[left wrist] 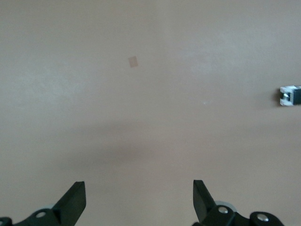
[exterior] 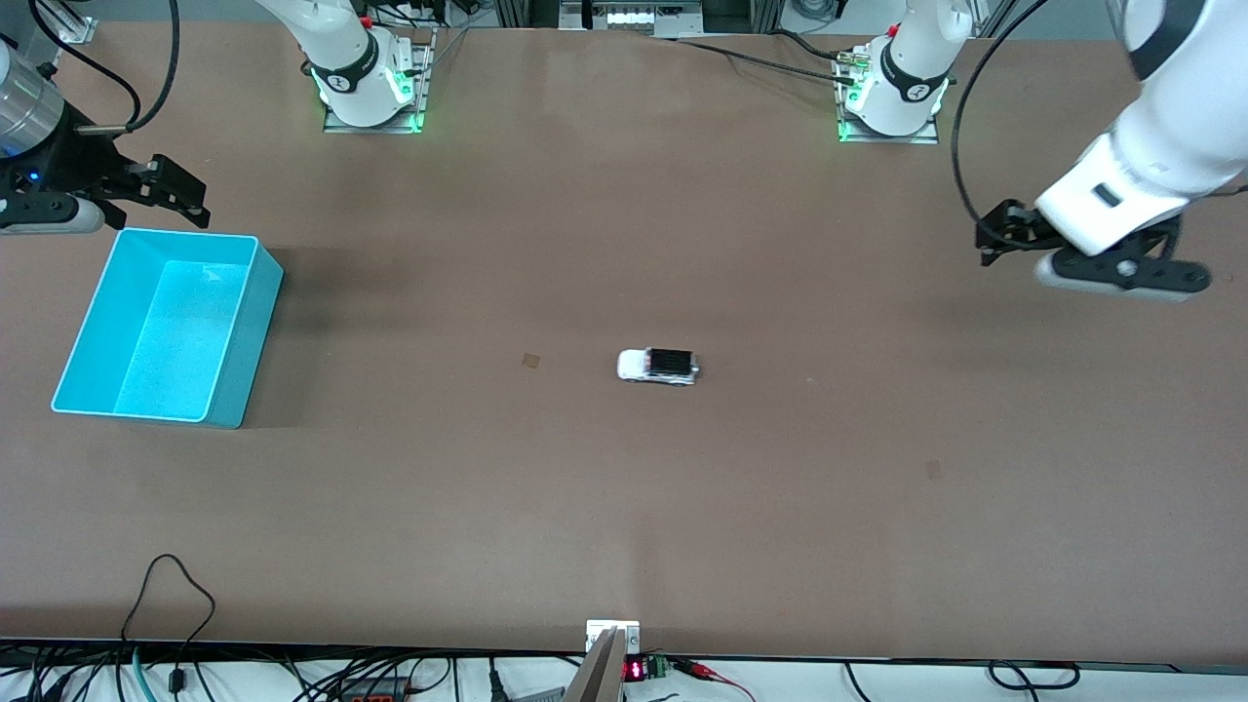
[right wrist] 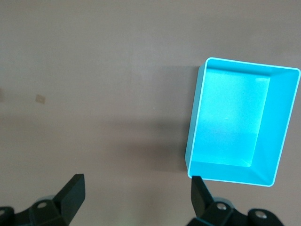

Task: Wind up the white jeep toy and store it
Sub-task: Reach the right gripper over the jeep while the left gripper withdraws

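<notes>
The white jeep toy (exterior: 658,366), tiny with a black roof, sits on the brown table near its middle; its end also shows at the edge of the left wrist view as the jeep (left wrist: 289,95). My left gripper (exterior: 1004,237) hangs open over the left arm's end of the table, well away from the jeep, with nothing between its fingers (left wrist: 75,200). My right gripper (exterior: 175,190) is open and empty in the air beside the turquoise bin (exterior: 161,327), close to the rim that faces the robots. In the right wrist view the bin (right wrist: 240,122) is empty.
Two small brownish patches (exterior: 531,360) (exterior: 933,469) mark the tabletop. Cables and electronics (exterior: 634,668) line the table edge nearest the front camera. The arm bases (exterior: 366,78) (exterior: 892,93) stand along the edge farthest from that camera.
</notes>
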### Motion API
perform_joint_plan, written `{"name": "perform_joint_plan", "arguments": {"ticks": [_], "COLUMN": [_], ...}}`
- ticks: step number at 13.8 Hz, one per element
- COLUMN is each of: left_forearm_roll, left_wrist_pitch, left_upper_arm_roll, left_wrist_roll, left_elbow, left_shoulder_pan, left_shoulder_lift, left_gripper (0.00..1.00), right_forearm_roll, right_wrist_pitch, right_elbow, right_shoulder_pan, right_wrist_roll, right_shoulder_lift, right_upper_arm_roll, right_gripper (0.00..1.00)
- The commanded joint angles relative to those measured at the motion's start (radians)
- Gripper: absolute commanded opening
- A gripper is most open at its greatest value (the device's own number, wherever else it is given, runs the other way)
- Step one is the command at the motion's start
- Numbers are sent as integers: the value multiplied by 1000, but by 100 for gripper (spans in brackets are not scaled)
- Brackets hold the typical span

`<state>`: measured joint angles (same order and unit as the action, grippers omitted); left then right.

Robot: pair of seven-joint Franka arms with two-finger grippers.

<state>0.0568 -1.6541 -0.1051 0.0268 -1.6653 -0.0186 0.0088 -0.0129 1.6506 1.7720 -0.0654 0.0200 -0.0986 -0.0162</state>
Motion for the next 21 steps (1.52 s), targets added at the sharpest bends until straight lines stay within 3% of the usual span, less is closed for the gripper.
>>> {"name": "perform_joint_plan", "arguments": {"ticks": [1, 6, 11, 15, 21], "left_forearm_roll": [-26, -23, -18, -17, -9], "left_wrist_pitch": [-104, -101, -72, 20, 37], "left_upper_arm_roll": [80, 127, 128, 124, 116], "left_wrist_roll": [16, 4, 15, 5, 5], "left_elbow": [-126, -188, -177, -122, -86], "left_shoulder_pan": [-31, -30, -43, -32, -37], "left_shoulder_lift": [-76, -131, -142, -110, -87], "left_gripper": [100, 100, 100, 100, 100], "right_forearm_roll": [-9, -2, 10, 10, 65], "right_wrist_pitch": [-46, -55, -26, 81, 332], "right_elbow": [0, 10, 10, 21, 38], "right_shoulder_pan": [3, -1, -37, -169, -358], "right_wrist_roll": [142, 374, 622, 767, 781], "right_shoulder_lift": [32, 83, 157, 226, 362], "right_upper_arm_roll": [8, 15, 18, 18, 18], "right_gripper": [100, 100, 100, 100, 100]}}
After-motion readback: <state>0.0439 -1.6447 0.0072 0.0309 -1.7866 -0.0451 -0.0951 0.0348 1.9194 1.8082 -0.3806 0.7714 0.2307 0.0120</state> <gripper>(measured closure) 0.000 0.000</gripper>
